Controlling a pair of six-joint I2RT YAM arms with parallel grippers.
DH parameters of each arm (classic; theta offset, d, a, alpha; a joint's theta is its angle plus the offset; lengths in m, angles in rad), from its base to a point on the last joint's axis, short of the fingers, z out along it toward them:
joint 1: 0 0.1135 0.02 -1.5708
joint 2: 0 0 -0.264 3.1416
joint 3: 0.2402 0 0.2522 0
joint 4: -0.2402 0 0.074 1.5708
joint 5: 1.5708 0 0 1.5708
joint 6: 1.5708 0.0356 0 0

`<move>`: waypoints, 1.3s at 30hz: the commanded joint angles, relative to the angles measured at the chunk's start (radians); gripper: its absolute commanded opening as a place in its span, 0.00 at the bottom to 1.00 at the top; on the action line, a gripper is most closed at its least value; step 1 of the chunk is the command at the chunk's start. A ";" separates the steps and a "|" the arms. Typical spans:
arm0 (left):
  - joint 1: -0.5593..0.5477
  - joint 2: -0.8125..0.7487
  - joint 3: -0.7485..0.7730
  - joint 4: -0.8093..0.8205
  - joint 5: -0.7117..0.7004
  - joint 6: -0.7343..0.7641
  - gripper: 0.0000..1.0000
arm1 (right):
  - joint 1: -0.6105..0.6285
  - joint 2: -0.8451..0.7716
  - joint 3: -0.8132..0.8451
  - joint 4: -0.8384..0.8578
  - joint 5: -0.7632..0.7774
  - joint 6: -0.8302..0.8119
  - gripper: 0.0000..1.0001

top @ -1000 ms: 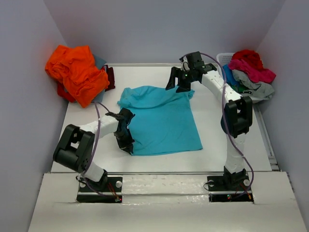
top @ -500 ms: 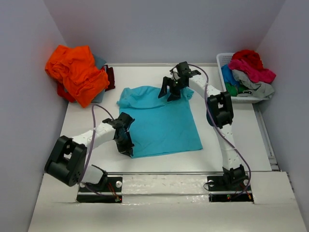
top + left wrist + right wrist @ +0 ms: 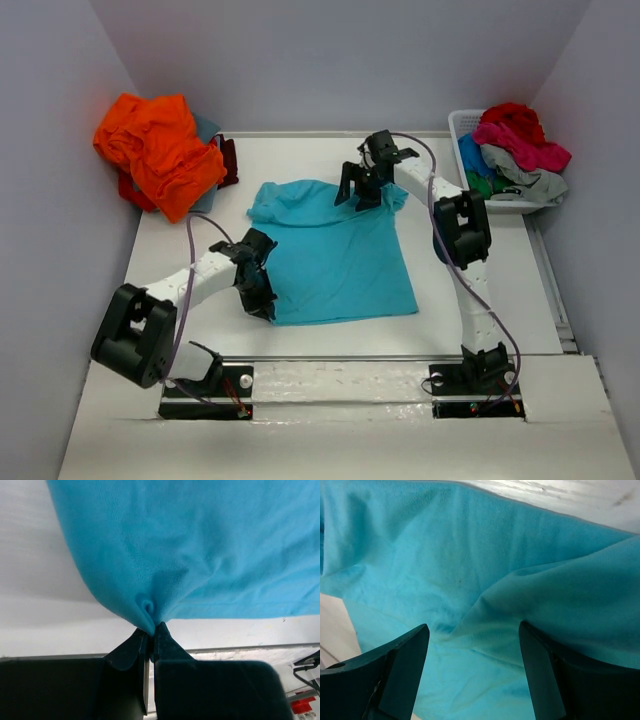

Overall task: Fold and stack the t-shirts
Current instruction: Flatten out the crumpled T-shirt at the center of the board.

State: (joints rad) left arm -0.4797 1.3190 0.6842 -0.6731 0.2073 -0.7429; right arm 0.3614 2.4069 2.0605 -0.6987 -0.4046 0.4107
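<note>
The left gripper [image 3: 150, 628] is clamped tight on a small nub of the turquoise t-shirt [image 3: 200, 540], with the cloth puckering just above the closed tips. In the top view this hold sits at the hem corner facing the near-left corner of the worktop [image 3: 520, 290]. The right gripper [image 3: 472, 629] has its jaws wide apart and nothing between them. It hovers low over a raised fold of the shirt near its far-right shoulder.

The shirt lies spread over the middle of the worktop, mostly flat and a little askew, with its collar end toward the far edge.

The step in hand looks like getting a second hold, so both arms can carry one side of the shirt over into a fold. To do it well, the right fingers should come down astride the crest of that raised fold and close on plenty of cloth, not just a thin edge. The left hold looks shallow, so any pull on it should be gentle or the corner may slip out. Once both grip, the arms should rise together and keep the edge between them lightly taut, so the fold lands straight.

The carry should stay over the middle, clear of the orange shirt heap [image 3: 155, 150] in the far-left corner and the basket [image 3: 462, 122] at the far-right corner.
</note>
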 commanded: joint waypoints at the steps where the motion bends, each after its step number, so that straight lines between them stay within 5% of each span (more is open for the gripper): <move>1: 0.038 0.098 0.083 0.046 -0.011 0.068 0.06 | -0.004 -0.084 -0.080 -0.080 0.197 -0.026 0.79; 17: 0.335 0.358 0.397 0.115 -0.011 0.195 0.06 | -0.045 -0.339 -0.407 -0.136 0.432 0.057 0.80; 31: 0.346 0.842 0.929 0.015 -0.036 0.309 0.06 | -0.045 -0.722 -0.945 -0.131 0.306 0.073 0.79; 36: 0.346 0.904 1.058 -0.017 -0.042 0.307 0.06 | -0.045 -0.782 -0.956 -0.127 0.305 0.054 0.79; 39: 0.346 0.876 1.048 -0.017 -0.063 0.301 0.21 | -0.045 -0.796 -0.921 -0.107 0.296 0.051 0.79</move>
State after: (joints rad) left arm -0.1356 2.2009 1.7206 -0.6453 0.2073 -0.4648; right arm 0.3199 1.6554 1.0943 -0.8383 -0.0860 0.4767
